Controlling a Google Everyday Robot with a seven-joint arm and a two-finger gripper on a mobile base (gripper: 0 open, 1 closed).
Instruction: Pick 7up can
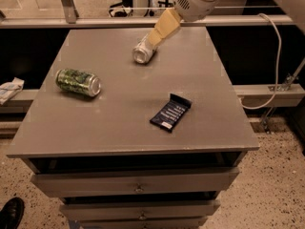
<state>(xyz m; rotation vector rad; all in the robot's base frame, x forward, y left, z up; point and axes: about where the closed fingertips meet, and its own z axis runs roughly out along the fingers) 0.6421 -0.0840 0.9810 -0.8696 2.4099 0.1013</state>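
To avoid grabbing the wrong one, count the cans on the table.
2. The pale can lies far centre, the end effector in the air above it; the green can lies near the left edge.

Nothing can be read on the 7up can (144,53), the green patterned can (77,82) to its left, or the dark, pale-striped packet (171,112). The unmarked gripper (152,39) hangs above the 7up can.
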